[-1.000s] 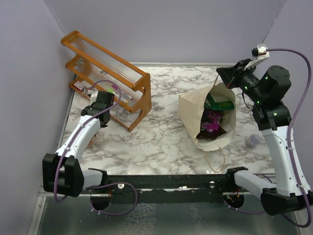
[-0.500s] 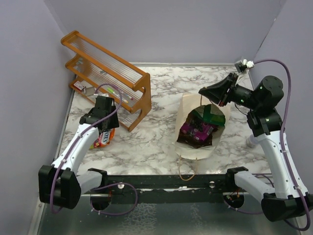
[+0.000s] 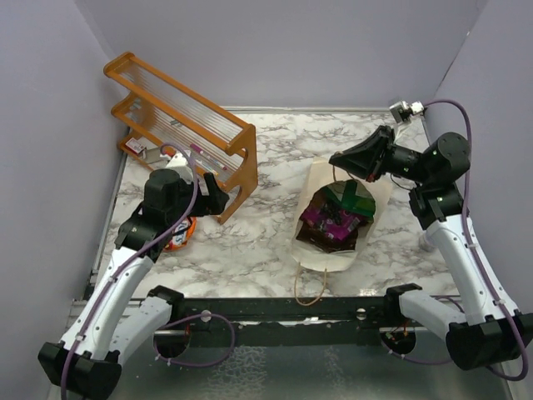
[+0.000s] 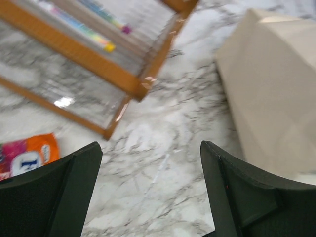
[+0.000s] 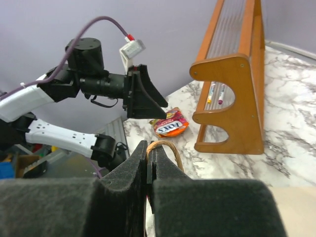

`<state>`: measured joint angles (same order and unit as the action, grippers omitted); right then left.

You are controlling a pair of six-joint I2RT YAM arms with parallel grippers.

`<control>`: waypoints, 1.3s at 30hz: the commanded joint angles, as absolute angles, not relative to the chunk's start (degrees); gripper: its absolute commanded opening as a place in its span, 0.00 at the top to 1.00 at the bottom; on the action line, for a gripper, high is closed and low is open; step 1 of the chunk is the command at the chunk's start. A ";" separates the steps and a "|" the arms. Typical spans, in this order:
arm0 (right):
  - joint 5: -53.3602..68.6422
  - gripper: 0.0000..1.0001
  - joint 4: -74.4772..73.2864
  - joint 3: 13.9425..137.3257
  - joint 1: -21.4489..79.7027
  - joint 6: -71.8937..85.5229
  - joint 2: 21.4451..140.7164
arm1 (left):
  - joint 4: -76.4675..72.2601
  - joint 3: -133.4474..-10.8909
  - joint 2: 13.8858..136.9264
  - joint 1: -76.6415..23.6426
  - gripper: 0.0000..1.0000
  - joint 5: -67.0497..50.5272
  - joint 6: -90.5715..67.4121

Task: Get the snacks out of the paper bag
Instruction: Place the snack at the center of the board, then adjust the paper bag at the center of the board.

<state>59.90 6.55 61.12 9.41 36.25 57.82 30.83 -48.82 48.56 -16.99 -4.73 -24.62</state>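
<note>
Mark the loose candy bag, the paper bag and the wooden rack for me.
candy bag (image 5: 171, 124): right wrist view, middle of its orange front.
paper bag (image 4: 266, 84): left wrist view, its bare beige side.
wooden rack (image 3: 244, 158): top view, end panel nearest the bag.

Left gripper (image 3: 216, 198): fingers stood wide apart, pointed toward 3 o'clock
Right gripper (image 3: 335, 160): fingers were pressed together, pointed toward 9 o'clock

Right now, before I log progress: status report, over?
Left gripper open, empty. Right gripper shut on string handle of paper bag. Orange-red candy bag out on table; green packet, purple packet inside. Rack beside left gripper.
</note>
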 commanded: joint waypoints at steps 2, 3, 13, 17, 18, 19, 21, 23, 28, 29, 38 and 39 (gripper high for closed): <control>58.52 0.99 14.89 61.32 13.26 40.88 59.67 | 20.39 -50.54 45.75 -25.49 0.16 -11.97 -28.66; 58.38 0.99 14.97 61.53 14.02 40.61 60.01 | 19.51 -50.56 46.02 -27.03 0.16 -11.69 -29.17; 35.82 0.99 -6.14 70.13 14.33 25.66 56.60 | 10.02 -45.53 50.51 -44.04 0.16 -3.28 -31.28; 22.92 0.99 -10.91 74.56 14.37 23.05 56.74 | 9.37 -46.38 51.77 -48.02 0.16 0.47 -30.18; 18.85 0.99 -12.42 76.69 14.33 22.47 57.42 | 9.58 -46.79 51.93 -48.17 0.16 1.02 -29.90; 14.92 0.99 -13.99 78.95 14.33 21.44 58.52 | 9.83 -47.22 51.87 -48.16 0.15 1.57 -29.64; 7.85 0.99 -15.78 83.32 14.33 19.08 61.08 | 10.50 -48.25 51.65 -48.18 0.15 2.92 -28.94; 2.36 0.99 -15.84 86.92 14.26 15.40 64.41 | 11.13 -49.59 51.47 -48.18 0.14 3.52 -28.03; -3.80 0.99 -15.34 95.11 13.28 6.59 72.13 | 14.70 -54.17 52.37 -48.20 0.14 4.74 -25.51; -2.64 0.99 -14.89 96.18 11.73 5.83 72.96 | 15.73 -55.07 52.59 -48.19 0.14 5.26 -25.04; 28.97 0.99 -10.29 100.75 -13.18 7.27 79.53 | 19.09 -58.86 54.01 -48.21 0.13 6.93 -21.89; 31.68 0.99 -9.98 101.68 -15.06 7.70 80.48 | 19.49 -59.42 54.56 -48.17 0.13 6.97 -21.52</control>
